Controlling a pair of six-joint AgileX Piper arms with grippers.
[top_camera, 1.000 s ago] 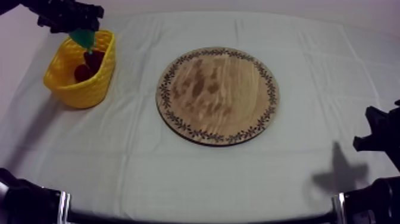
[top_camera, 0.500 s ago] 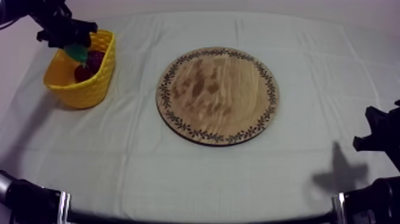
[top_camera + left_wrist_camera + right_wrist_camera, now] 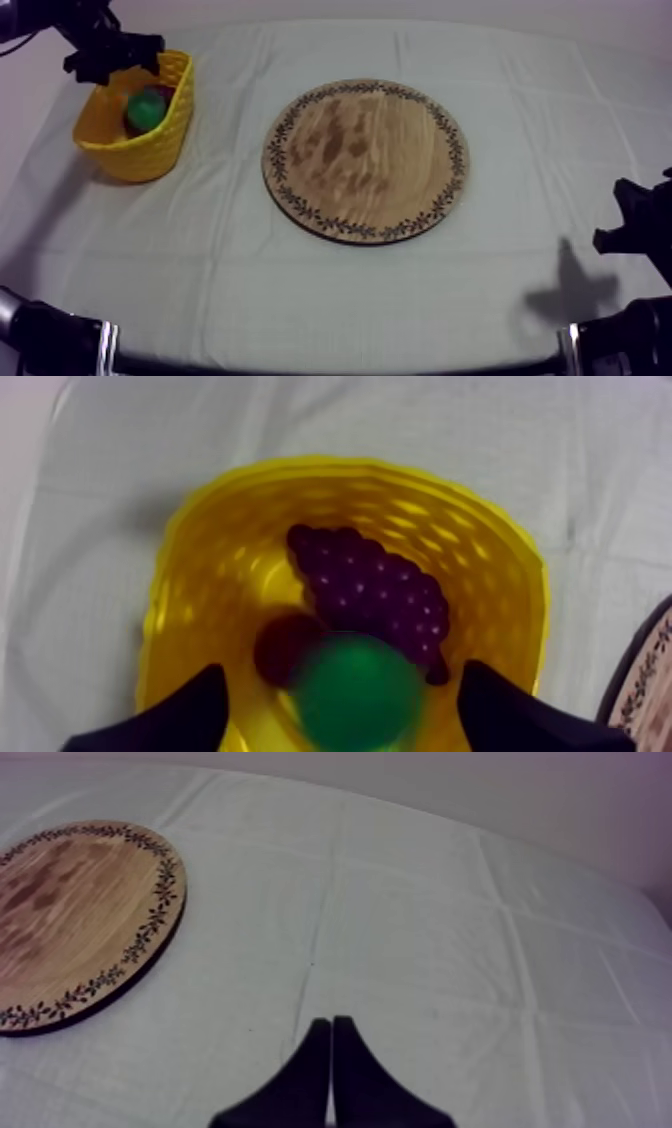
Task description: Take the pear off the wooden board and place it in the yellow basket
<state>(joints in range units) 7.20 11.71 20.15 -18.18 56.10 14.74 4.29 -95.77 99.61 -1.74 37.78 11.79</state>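
Note:
The green pear [image 3: 146, 108] lies inside the yellow basket [image 3: 112, 150] at the far left of the table, on top of a bunch of grapes [image 3: 375, 591] and a small red fruit [image 3: 283, 646]. My left gripper [image 3: 108, 55] hovers over the basket's far rim. Its fingers stand wide apart on either side of the pear [image 3: 355, 691] without touching it, so it is open. The round wooden board [image 3: 366, 158] sits bare at mid-table. My right gripper [image 3: 331, 1024] is shut on nothing, low over the cloth to the right of the board [image 3: 70, 912].
The cloth's left edge runs close beside the basket. My right arm [image 3: 635, 225] rests at the table's right edge, and open cloth lies between it and the board.
The pear has left my left gripper and dropped into the basket. The gripper has come down and nearer, toward the basket, and opened. The right arm has not moved.

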